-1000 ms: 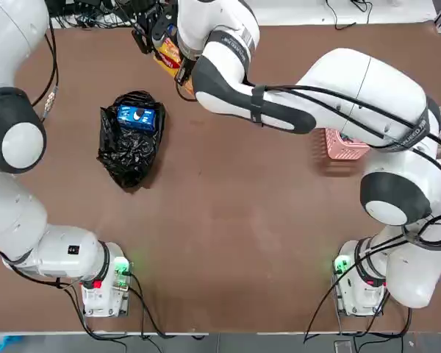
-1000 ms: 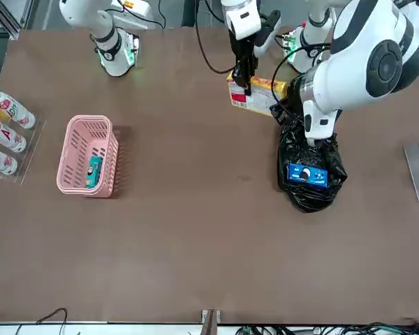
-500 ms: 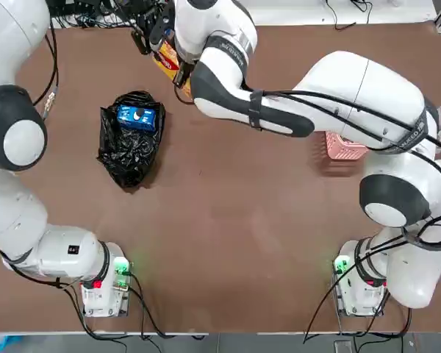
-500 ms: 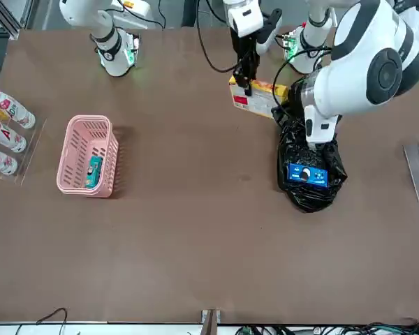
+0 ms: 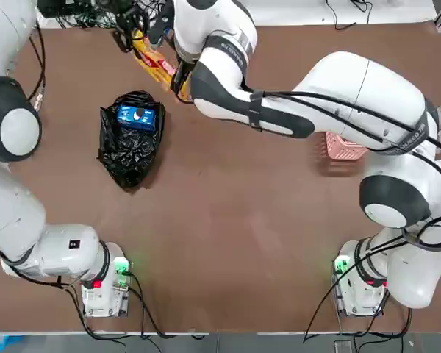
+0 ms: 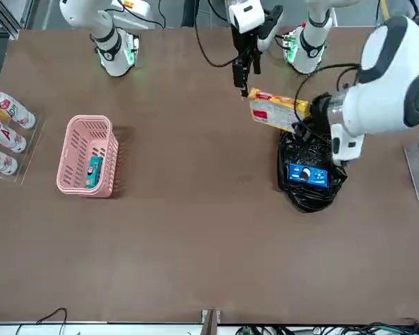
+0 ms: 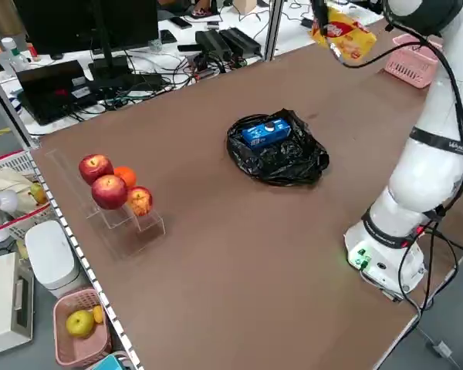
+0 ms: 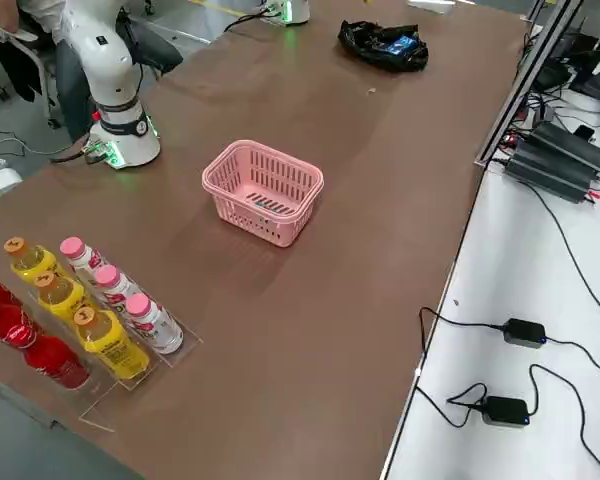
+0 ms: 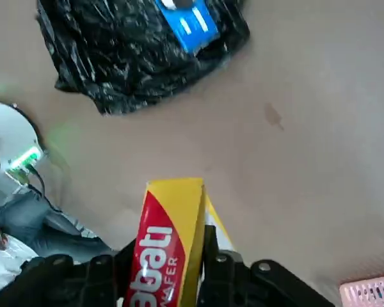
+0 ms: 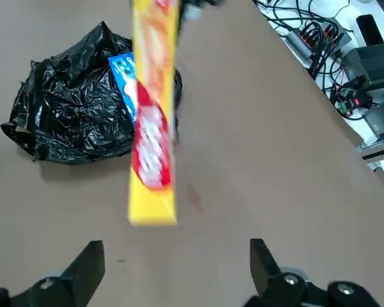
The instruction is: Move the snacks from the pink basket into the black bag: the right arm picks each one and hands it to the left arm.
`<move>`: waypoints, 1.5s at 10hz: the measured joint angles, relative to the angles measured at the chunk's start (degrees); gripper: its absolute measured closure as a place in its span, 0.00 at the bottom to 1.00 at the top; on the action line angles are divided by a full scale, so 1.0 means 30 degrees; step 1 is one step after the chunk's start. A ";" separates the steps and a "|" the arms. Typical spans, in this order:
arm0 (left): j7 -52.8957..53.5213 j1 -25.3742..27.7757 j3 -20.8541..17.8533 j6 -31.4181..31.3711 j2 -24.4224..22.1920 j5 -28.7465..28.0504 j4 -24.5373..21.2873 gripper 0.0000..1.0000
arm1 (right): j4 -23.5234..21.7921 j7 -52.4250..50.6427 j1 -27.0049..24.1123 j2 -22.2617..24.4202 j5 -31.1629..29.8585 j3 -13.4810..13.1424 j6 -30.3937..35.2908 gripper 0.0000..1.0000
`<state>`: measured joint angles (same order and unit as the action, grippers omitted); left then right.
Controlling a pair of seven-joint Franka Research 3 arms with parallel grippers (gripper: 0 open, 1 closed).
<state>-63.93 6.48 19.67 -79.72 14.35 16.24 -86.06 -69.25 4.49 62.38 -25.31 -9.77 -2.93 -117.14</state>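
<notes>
Now the left gripper (image 9: 173,272) alone holds the yellow packet (image 6: 279,112).

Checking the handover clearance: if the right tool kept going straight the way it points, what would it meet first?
Probably the yellow snack held by the left tool, right ahead of the open right tool; depth unclear.

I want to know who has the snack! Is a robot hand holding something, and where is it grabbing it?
Yes. The left gripper pinches the yellow packet by one end. The right gripper is open, holding nothing.
</notes>
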 joint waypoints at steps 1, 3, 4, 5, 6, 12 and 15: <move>0.0961 0.1229 -0.0043 -0.0054 0.0268 -0.0196 -0.0546 0.65 | 0.0009 0.0519 -0.0200 0.0004 0.0394 -0.0135 0.0166 0.00; 0.1467 0.2448 -0.0067 -0.0761 0.1123 -0.1629 -0.1712 0.65 | -0.0059 0.0881 -0.1555 0.0166 0.1112 -0.0261 0.0650 0.00; 0.1652 0.2700 -0.0069 -0.1442 0.1565 -0.2212 -0.2331 0.65 | -0.0375 0.0727 -0.2381 0.0462 0.1327 -0.0272 0.0877 0.00; 0.1760 0.2915 -0.0065 -0.2239 0.1879 -0.2409 -0.2977 0.65 | -0.1045 0.0498 -0.3190 0.0979 0.1456 -0.0287 0.0971 0.00; 0.1766 0.3427 -0.0054 -0.2917 0.2059 -0.2447 -0.3673 0.65 | -0.1920 0.0160 -0.3975 0.1673 0.1531 -0.0295 0.0970 0.00; 0.2879 0.5636 0.0072 -0.7791 0.3764 -0.2473 -0.6851 0.65 | -1.0430 -0.0857 -0.7914 0.7380 0.1622 -0.0388 -0.0892 0.00; 0.2879 0.5574 0.0156 -0.8250 0.4027 -0.2473 -0.7394 0.65 | -1.4293 -0.0904 -1.0191 1.0062 0.1634 -0.0412 -0.0958 0.00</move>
<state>-55.30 23.21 20.13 -104.47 26.44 8.82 -108.25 -112.13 1.77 31.80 4.87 -4.86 -4.17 -120.02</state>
